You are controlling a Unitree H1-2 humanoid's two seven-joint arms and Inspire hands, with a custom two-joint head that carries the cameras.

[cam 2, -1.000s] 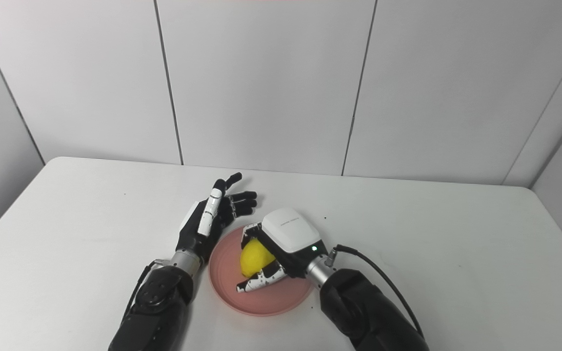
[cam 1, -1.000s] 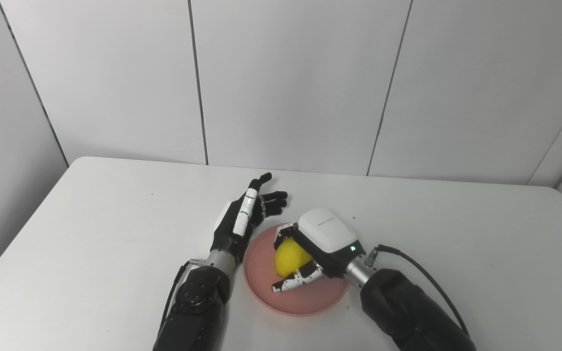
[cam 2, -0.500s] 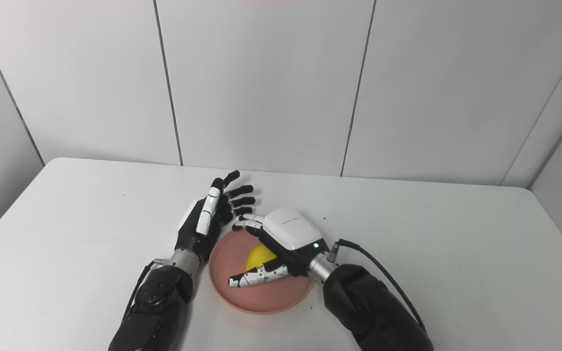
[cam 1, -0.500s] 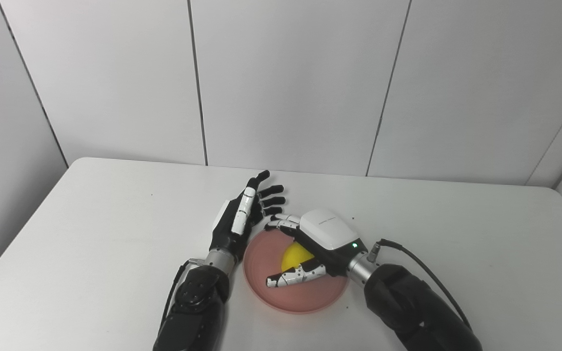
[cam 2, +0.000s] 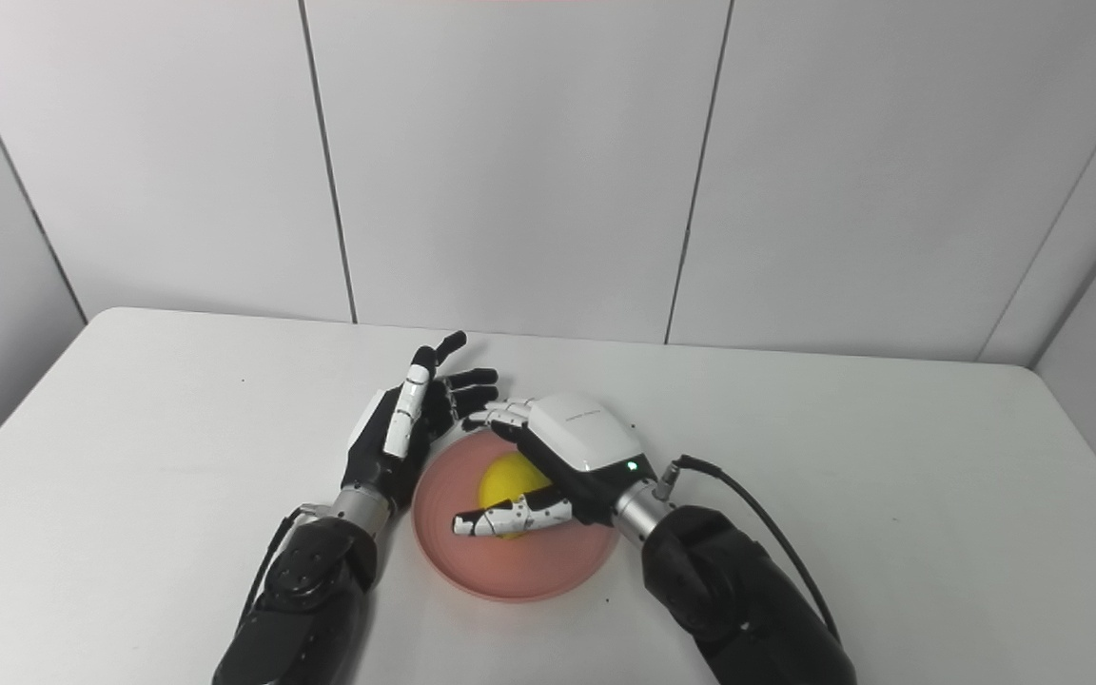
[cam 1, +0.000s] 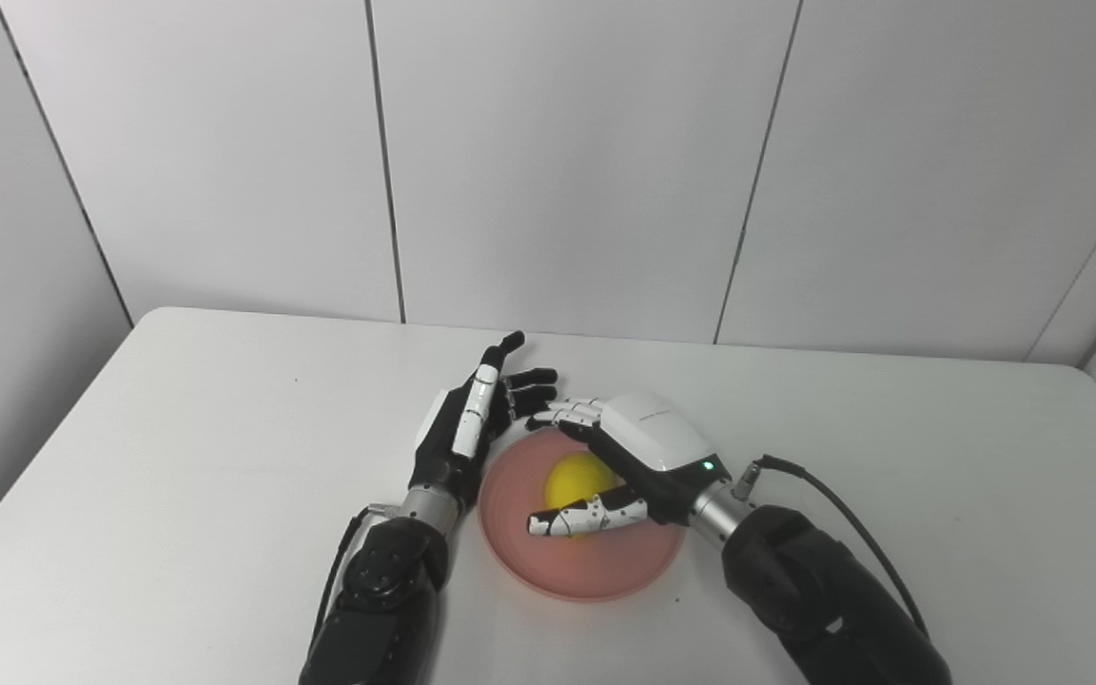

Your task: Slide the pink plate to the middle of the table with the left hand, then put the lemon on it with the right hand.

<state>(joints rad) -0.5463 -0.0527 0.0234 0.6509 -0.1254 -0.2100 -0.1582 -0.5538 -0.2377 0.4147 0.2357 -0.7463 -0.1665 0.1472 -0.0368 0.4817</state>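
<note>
lemon [cam 1: 575,475] lies on pink plate [cam 1: 605,576], mid-table. right hand [cam 1: 638,457] spread over it, gripping nothing. left hand [cam 1: 472,423] open beside rim. lemon looks firm, rounded, roll-prone; grip across middle.

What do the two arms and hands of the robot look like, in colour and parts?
Both forearms are glossy black with a silver wrist ring. The left hand is mostly black, with white panels on its back and along one finger. The right hand has a large white back cover with small grey lettering and a green light; its fingers are white with black segments. A black cable loops from the right wrist.
</note>
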